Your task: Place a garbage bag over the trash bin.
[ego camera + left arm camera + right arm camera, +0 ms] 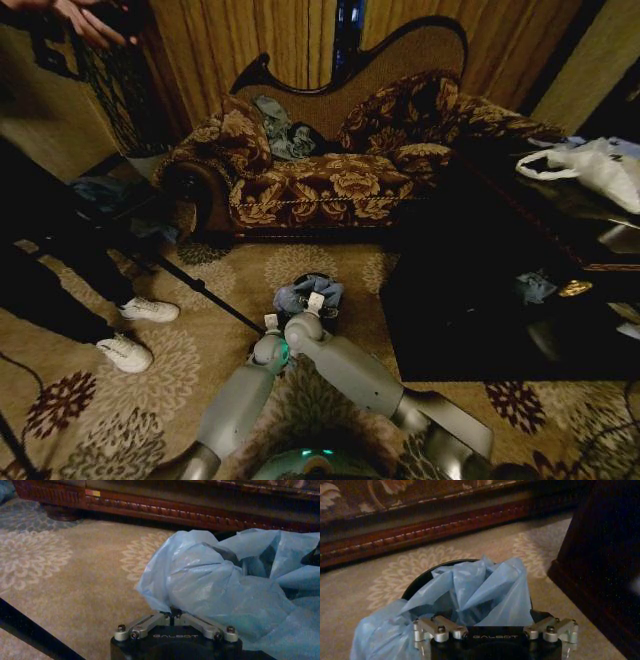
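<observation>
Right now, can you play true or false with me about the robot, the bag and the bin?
1. The garbage bag is pale blue. True.
2. The trash bin stands on a table. False: it stands on the patterned carpet, in front of the sofa.
3. The left pincer is shut on the bag's edge. True.
4. The bag is stretched smoothly over the whole rim. False: it is crumpled and bunched up, and part of the black rim is bare.
5. The right pincer is up on the sofa. False: it is low at the bin, with the bag rising between its spread fingers.
</observation>
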{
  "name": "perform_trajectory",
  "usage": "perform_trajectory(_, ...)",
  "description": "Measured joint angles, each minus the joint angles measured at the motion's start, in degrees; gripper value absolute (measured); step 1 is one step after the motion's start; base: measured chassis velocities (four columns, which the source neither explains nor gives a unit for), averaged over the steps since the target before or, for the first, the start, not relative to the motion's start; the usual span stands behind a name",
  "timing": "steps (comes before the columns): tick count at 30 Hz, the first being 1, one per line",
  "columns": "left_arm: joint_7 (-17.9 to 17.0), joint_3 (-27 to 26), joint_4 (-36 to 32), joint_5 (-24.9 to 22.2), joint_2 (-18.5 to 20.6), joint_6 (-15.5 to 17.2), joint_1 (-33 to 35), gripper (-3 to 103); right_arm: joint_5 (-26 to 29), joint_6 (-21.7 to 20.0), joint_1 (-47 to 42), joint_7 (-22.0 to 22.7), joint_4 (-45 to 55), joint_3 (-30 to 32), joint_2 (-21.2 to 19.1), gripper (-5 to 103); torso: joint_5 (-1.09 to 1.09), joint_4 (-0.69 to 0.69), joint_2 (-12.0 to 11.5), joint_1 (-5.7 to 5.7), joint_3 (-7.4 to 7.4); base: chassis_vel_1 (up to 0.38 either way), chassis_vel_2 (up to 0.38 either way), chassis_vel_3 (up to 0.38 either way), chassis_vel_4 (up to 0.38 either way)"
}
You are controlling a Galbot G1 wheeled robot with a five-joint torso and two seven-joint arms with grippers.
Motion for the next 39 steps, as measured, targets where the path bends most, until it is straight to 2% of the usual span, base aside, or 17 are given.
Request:
perform_trajectory(4, 0.22, -0.05, -0.05, -0.02, 0.13, -0.11, 0.09, 0, 0.05, -0.16, 0.76, 0.93, -1.56, -0.55, 1.08, 97, 0.00, 0.00, 0.00, 0.00, 0.00, 0.000, 0.000, 0.000, 0.000)
perform_trajectory(6, 0.30, -0.08, 0.02, -0.04, 0.09, -0.21, 0.08, 0, -0.39, -0.29, 0.91, 0.95, -2.71, -0.44, 1.91, 90, 0.00, 0.00, 0.00, 0.00, 0.00, 0.000, 0.000, 0.000, 0.000)
perform_trajectory(7, 0.30, -0.08, 0.02, -0.04, 0.09, -0.21, 0.08, 0, -0.39, -0.29, 0.91, 0.95, -2.71, -0.44, 1.91, 90, 0.00, 0.00, 0.00, 0.00, 0.00, 0.000, 0.000, 0.000, 0.000)
perform_trajectory(9, 0.37, -0.13, 0.04, -0.07, 0.04, -0.32, 0.05, 0, -1.22, -0.43, 0.96, 0.91, -4.37, -0.12, 2.76, 80, 0.00, 0.00, 0.00, 0.00, 0.00, 0.000, 0.000, 0.000, 0.000)
perform_trajectory(12, 0.54, -0.21, 0.04, -0.11, 0.07, -0.48, 0.05, 0, -1.87, -0.63, 0.85, 0.74, -5.20, -0.33, 2.90, 74, 0.00, 0.00, 0.00, 0.00, 0.00, 0.000, 0.000, 0.000, 0.000)
perform_trajectory(13, 0.65, -0.26, 0.04, -0.11, 0.10, -0.59, 0.05, 0, -2.03, -0.75, 0.75, 0.69, -5.52, -0.56, 2.87, 63, 0.00, 0.00, 0.00, 0.00, 0.00, 0.000, 0.000, 0.000, 0.000)
perform_trajectory(14, 0.69, -0.29, 0.04, -0.12, 0.11, -0.67, 0.05, 0, -2.15, -0.77, 0.73, 0.67, -5.70, -0.66, 2.82, 63, 0.01, 0.00, 0.00, 0.00, 0.00, 0.000, 0.000, 0.000, 0.000)
perform_trajectory(17, 0.81, -0.49, 0.04, -0.12, 0.14, -0.94, 0.13, 0, -2.49, -0.85, 0.61, 0.48, -5.98, -1.05, 2.32, 52, 0.00, 0.00, 0.00, 0.00, 0.00, 0.000, 0.000, 0.000, 0.000)
perform_trajectory(19, 0.83, -0.50, 0.04, -0.13, 0.15, -0.98, 0.15, 0, -2.50, -0.85, 0.60, 0.46, -5.98, -1.08, 2.26, 52, 0.00, 0.00, 0.00, 0.00, 0.00, 0.000, 0.000, 0.000, 0.000)
perform_trajectory(24, 1.08, -0.55, 0.04, -0.12, 0.10, -1.42, 0.27, 0, -3.38, -0.87, 0.13, 0.10, -6.24, -1.80, 2.06, 35, 0.00, 0.00, 0.00, -0.01, 0.00, 0.000, 0.000, 0.000, 0.000)
perform_trajectory(26, 1.08, -0.58, 0.04, -0.13, 0.10, -1.46, 0.26, 0, -3.42, -0.87, 0.10, 0.09, -6.24, -1.88, 2.06, 35, 0.01, 0.00, 0.00, -0.01, 0.00, 0.000, 0.000, 0.000, 0.000)
perform_trajectory(28, 1.09, -0.63, 0.04, -0.13, 0.14, -1.57, 0.23, 0, -3.54, -0.79, 0.08, 0.07, -6.22, -2.09, 2.07, 27, 0.00, 0.00, 0.00, -0.01, 0.00, 0.000, 0.000, 0.000, 0.000)
perform_trajectory(29, 1.09, -0.63, 0.04, -0.13, 0.14, -1.57, 0.23, 0, -3.54, -0.79, 0.08, 0.07, -6.22, -2.09, 2.07, 27, 0.00, 0.00, 0.00, -0.01, 0.00, 0.000, 0.000, 0.000, 0.000)
perform_trajectory(31, 1.09, -0.66, 0.07, -0.13, 0.18, -1.73, 0.17, 0, -3.69, -0.68, 0.06, -0.08, -6.23, -2.20, 2.07, 16, 0.01, 0.00, 0.00, -0.01, 0.00, 0.000, 0.000, 0.000, 0.000)
perform_trajectory(32, 1.09, -0.67, 0.09, -0.12, 0.18, -1.80, 0.15, 0, -3.78, -0.62, 0.06, -0.14, -6.26, -2.20, 2.07, 16, 0.01, 0.00, 0.00, -0.01, 0.00, 0.000, 0.000, 0.000, 0.000)
perform_trajectory(33, 1.09, -0.69, 0.11, -0.13, 0.19, -1.94, 0.14, 0, -4.20, -0.40, -0.01, -0.39, -6.55, -2.20, 2.05, 7, 0.00, 0.00, 0.00, -0.01, 0.00, 0.000, 0.000, 0.000, 0.000)
perform_trajectory(39, 1.11, -0.72, 0.17, -0.13, 0.30, -2.32, 0.14, 0, -4.82, -0.11, -0.04, -0.78, -7.04, -2.09, 1.99, 1, 0.00, 0.00, 0.00, -0.01, 0.00, 0.000, 0.000, 0.000, 0.000)
